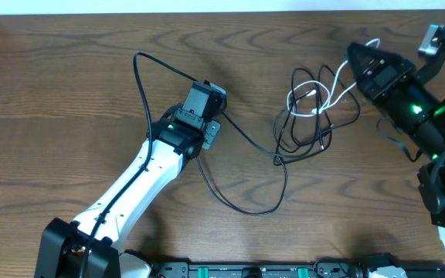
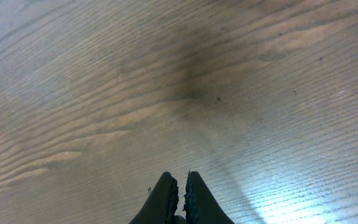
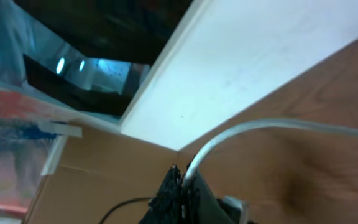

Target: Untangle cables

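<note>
Across the bench (image 1: 60,116), the left claw (image 2: 179,188) sits pinched narrow at centre, with a black cord held in it. The black cables (image 1: 280,157) sprawl toward 3 o'clock and knot there with the white cable (image 1: 313,93). The right claw (image 3: 180,182) clamps that white cable. We judge most of the untangling remains.

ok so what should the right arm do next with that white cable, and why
Probably ease the right gripper slowly away from the tangle, back toward its own side. It is shut on the white cable, which in the overhead view loops among the black cables, so a gentle pull may slide it free. The left gripper looks shut on a black cable.
</note>
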